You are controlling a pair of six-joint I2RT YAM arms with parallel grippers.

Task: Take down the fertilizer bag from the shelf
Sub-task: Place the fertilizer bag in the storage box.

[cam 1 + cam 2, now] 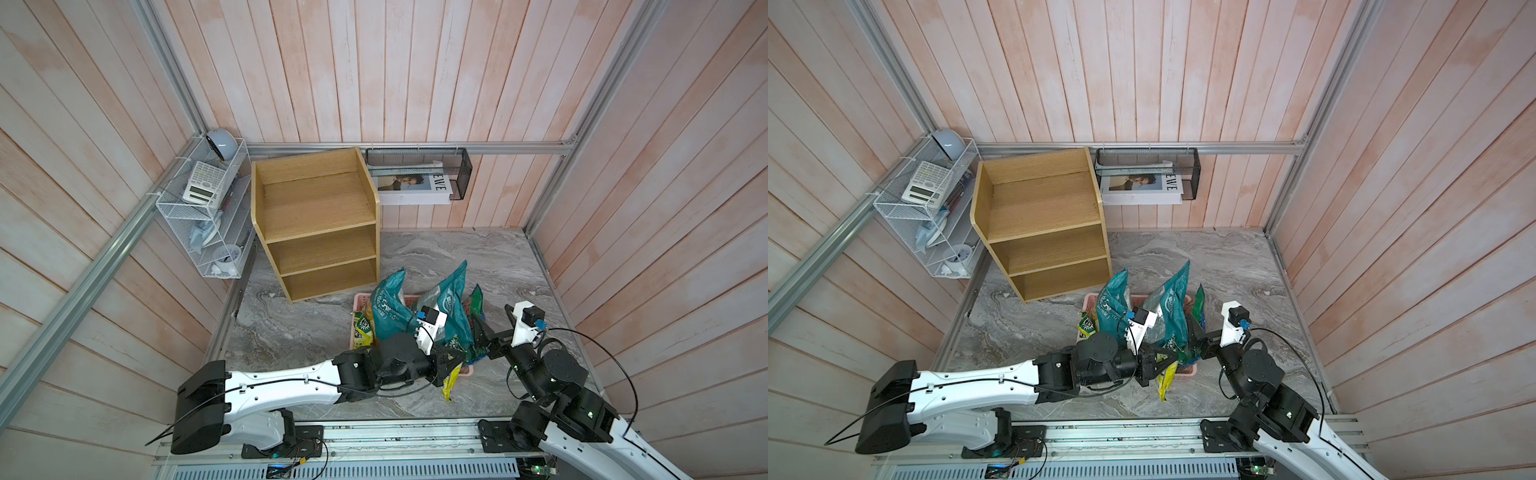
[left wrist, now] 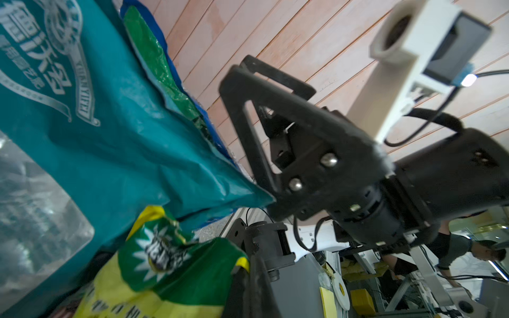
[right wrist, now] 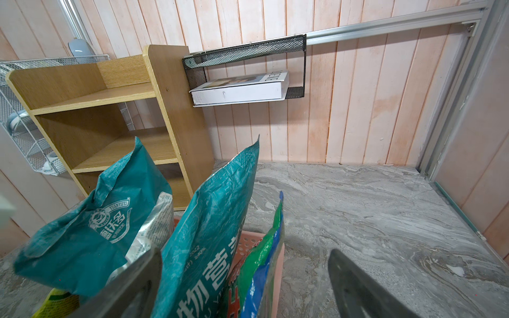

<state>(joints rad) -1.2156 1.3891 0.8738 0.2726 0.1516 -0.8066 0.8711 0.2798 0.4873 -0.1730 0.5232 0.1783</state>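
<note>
The light-wood shelf (image 1: 316, 216) (image 3: 96, 110) stands at the back left with all three tiers bare. Several fertilizer bags stand in a pink basket (image 1: 360, 297) on the marble floor: two teal ones (image 1: 388, 307) (image 1: 451, 303), a green-blue one (image 3: 264, 261) and a yellow-green one (image 1: 451, 384). My left gripper (image 1: 455, 361) (image 2: 248, 280) is shut on the top edge of the yellow-green bag (image 2: 179, 275), which hangs over the basket's near rim. My right gripper (image 1: 484, 328) (image 3: 245, 289) is open, with a teal bag (image 3: 212, 220) and the green-blue bag between its fingers.
A white wire rack (image 1: 203, 212) with a calculator and small items hangs on the left wall. A black mesh basket (image 1: 415, 183) holding a white book hangs on the back wall beside the shelf. Plank walls close in three sides.
</note>
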